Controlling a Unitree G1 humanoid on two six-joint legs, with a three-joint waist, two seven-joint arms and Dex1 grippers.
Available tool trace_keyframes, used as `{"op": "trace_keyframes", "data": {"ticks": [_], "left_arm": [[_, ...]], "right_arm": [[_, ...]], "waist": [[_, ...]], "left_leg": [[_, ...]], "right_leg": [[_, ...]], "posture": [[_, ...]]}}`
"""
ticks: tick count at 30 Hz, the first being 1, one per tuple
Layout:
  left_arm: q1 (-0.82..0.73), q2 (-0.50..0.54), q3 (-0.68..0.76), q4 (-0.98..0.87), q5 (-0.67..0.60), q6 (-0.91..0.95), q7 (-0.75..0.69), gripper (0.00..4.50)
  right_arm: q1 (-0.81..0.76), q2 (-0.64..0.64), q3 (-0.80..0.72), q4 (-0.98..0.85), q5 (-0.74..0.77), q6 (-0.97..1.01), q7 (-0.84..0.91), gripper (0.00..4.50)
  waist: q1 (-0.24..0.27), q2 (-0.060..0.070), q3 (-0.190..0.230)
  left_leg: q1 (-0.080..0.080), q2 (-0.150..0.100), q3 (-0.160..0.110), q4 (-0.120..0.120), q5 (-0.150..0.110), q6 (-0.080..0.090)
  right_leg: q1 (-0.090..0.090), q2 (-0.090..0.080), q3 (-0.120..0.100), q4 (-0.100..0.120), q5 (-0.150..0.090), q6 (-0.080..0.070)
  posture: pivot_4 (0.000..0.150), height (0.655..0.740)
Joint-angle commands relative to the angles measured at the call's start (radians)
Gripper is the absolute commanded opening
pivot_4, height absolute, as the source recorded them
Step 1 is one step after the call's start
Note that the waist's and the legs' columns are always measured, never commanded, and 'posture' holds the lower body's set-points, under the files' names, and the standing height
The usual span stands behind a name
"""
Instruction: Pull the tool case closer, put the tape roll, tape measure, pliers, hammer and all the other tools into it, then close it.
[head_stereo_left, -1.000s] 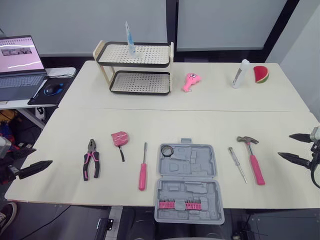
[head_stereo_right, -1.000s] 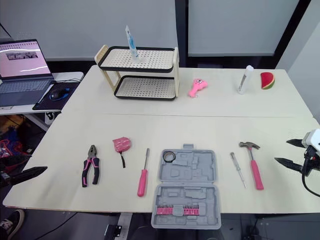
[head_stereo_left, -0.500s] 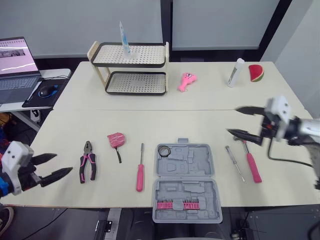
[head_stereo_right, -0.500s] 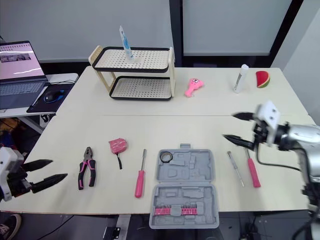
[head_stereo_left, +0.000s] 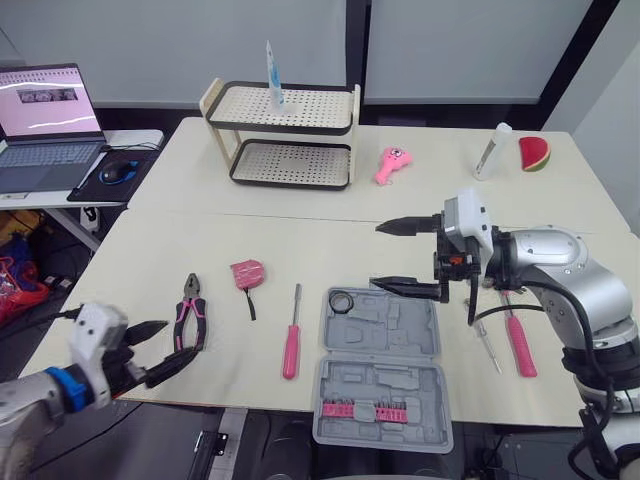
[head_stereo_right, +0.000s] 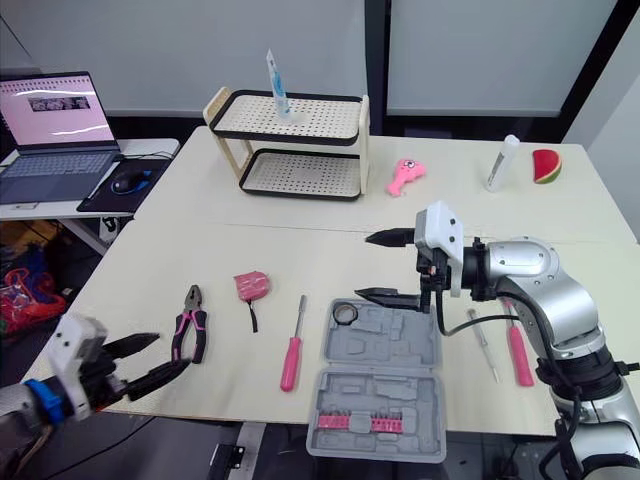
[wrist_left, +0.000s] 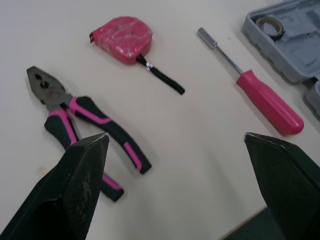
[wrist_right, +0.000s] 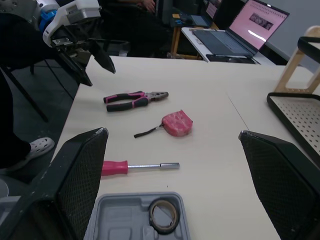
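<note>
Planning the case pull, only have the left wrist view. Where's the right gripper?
Observer: The right gripper is open, by the far edge of the open grey plastic tool case.
Operator: Hammer?
Observer: The pink-handled steel hammer lies to the robot's right of the case.
Operator: Case's near half?
Observer: It holds a row of pink screwdriver bits.
</note>
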Motion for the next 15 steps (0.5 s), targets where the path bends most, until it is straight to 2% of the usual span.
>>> {"op": "trace_keyframes", "data": {"ticks": [1,8,15], "left_arm": [[-0.081,-0.089,-0.062,-0.055,0.018,0.057,0.186,4.50],[-0.212,-0.311,-0.229,-0.017,0.134,0.069,0.464,4.50],[-0.286,-0.420,-0.310,0.098,0.245,0.022,0.601,4.50]], "right_arm": [[0.004,-0.007,-0.017,-0.023,-0.018,-0.027,-0.023,4.48],[0.015,0.008,-0.019,-0.033,-0.043,-0.031,-0.076,4.48],[0.043,0.001,-0.026,-0.064,-0.047,-0.028,-0.095,4.48]], "waist": [[-0.002,0.000,0.000],[-0.005,-0.001,-0.001],[-0.004,-0.002,-0.001]], "left_leg": [[0.000,0.000,0.000,0.000,0.001,-0.001],[0.000,0.000,0.002,0.001,0.002,-0.003],[0.000,0.000,0.003,0.001,0.002,-0.003]], "right_leg": [[0.000,0.001,0.000,0.000,0.000,0.000],[0.001,0.003,-0.001,0.000,0.000,0.000],[0.001,0.004,-0.001,0.000,0.000,0.000]], "posture": [[0.150,0.7400],[0.150,0.7400],[0.150,0.7400]]}}
